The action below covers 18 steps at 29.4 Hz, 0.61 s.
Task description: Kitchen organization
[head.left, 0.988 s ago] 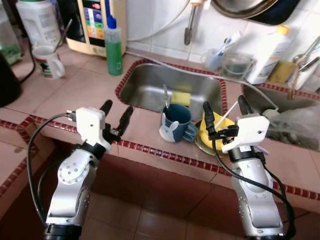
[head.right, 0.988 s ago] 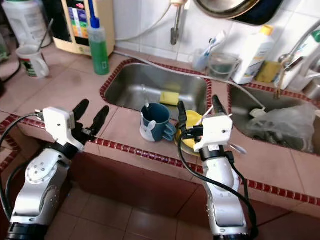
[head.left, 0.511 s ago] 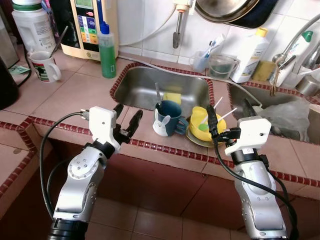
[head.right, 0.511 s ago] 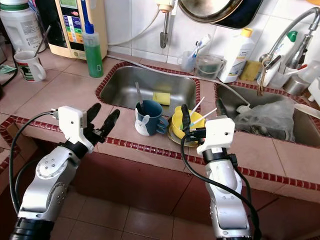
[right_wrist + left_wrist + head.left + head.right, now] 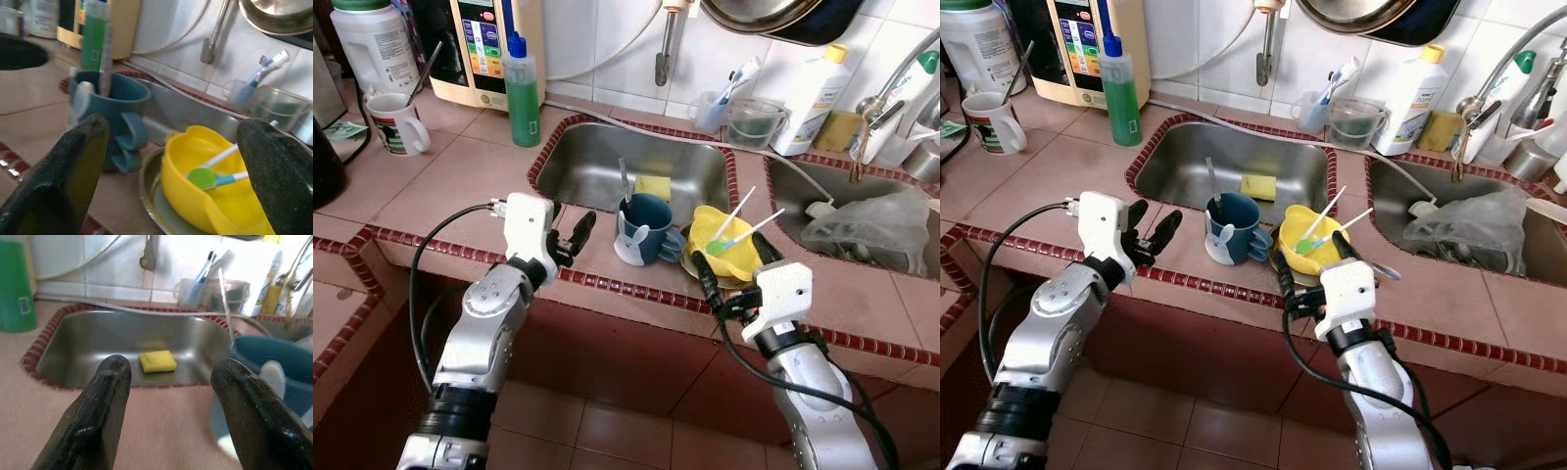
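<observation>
Head views: I see the left gripper (image 5: 570,232) spread, holding nothing, over the counter edge at 9 o'clock from the blue mug (image 5: 646,230).

Left wrist view: yellow sponge (image 5: 157,361) lies in the sink (image 5: 88,345).

Right wrist view: right gripper (image 5: 171,161) spread, empty, facing the yellow bowl (image 5: 208,196) with its spoons.

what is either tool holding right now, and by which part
Nothing. The left tool is open over the counter beside the blue mug; the right tool is open before the yellow bowl, touching neither.
</observation>
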### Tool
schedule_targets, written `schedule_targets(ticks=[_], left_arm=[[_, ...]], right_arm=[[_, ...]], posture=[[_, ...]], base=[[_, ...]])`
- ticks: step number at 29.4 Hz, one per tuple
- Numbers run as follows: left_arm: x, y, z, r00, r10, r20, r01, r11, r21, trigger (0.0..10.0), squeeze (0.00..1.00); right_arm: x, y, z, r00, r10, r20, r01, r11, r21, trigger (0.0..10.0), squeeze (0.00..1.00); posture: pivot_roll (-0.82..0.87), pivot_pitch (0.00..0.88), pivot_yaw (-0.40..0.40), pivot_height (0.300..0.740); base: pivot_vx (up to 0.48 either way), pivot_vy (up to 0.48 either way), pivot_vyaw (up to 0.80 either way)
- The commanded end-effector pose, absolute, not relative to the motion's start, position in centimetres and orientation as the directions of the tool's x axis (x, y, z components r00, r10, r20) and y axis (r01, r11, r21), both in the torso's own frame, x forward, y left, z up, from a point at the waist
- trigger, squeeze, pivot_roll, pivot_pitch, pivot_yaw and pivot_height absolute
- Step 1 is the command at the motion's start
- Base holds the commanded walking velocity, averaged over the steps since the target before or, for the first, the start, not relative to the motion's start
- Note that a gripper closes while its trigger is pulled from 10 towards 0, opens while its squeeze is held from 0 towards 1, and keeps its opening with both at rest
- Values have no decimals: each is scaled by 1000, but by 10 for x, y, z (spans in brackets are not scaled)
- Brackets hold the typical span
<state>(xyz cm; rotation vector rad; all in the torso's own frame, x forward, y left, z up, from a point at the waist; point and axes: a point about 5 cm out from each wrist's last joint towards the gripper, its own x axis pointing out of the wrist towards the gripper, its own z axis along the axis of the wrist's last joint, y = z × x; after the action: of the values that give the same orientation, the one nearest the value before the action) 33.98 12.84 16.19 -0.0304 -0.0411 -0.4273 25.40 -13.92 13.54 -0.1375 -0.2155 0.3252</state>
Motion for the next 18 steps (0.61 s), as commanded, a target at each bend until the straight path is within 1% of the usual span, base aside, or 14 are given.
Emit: schedule_targets(ticks=[1,8,9,13,18], left_arm=[[347,121,169,893,-447,53,449,892,-55,10000,0],[358,113,179,865,-500,49,501,852,-154,10000,0],[360,110,180,852,-522,45,521,835,-177,10000,0],[362,101,181,822,-569,26,561,802,-206,10000,0],[364,92,179,803,-596,-11,581,788,-204,10000,0]], right_arm=[[250,-136,139,911,366,191,-334,925,-179,10000,0],[244,-134,139,897,407,174,-375,907,-190,10000,0],[244,-134,139,896,411,170,-378,905,-196,10000,0],[244,-133,139,895,413,166,-381,904,-194,10000,0],[244,-129,140,887,428,171,-397,898,-189,10000,0]], posture=[[28,22,-60,740],[16,30,-54,740],[14,33,-53,740],[14,37,-53,740],[20,42,-54,740]], base=[[0,0,0],[0,0,0],[0,0,0],[0,0,0],[0,0,0]])
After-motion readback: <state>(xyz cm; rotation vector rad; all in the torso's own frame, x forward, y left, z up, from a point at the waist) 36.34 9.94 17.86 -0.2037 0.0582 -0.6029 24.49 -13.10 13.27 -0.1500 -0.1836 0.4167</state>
